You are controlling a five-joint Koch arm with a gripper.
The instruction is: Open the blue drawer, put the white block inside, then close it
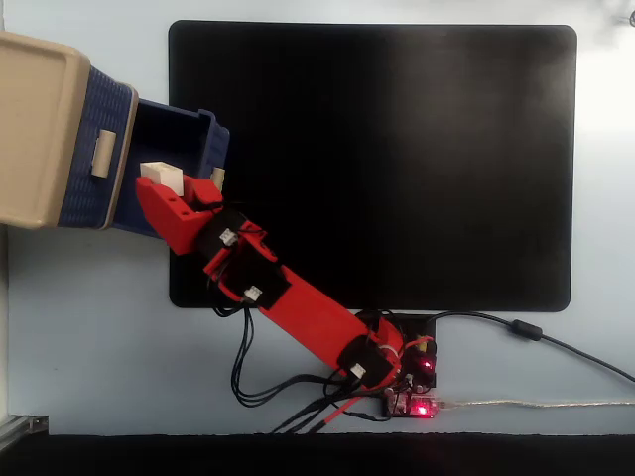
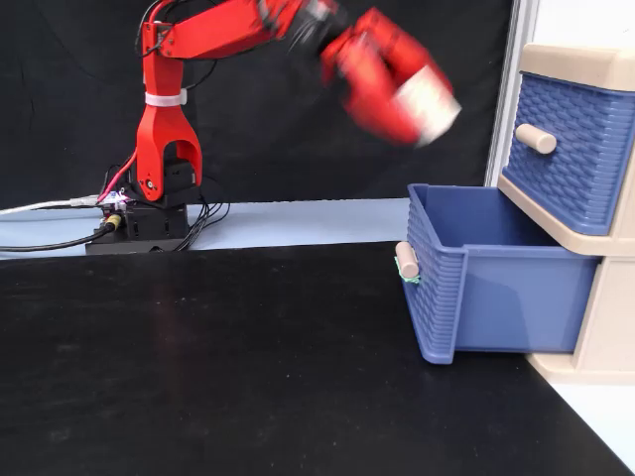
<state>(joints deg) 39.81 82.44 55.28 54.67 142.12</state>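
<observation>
A black mat (image 1: 417,159) with rounded corners covers most of a pale blue table (image 1: 89,347). In the side-on fixed view a black cloth (image 2: 377,169) hangs behind the table as a backdrop, ending at a white upright strip (image 2: 504,109) on the right. A beige cabinet (image 1: 35,129) stands at the mat's edge. The light is even and soft, with a faint sheen on the mat.

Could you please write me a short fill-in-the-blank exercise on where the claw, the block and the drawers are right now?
1. The white block is held in the ____.
2. The claw carries it above the ____ blue drawer.
3. The other drawer above it is ____.
4. The mat under the arm is ____ in colour.

Missing words: claw; open; closed; black
</observation>
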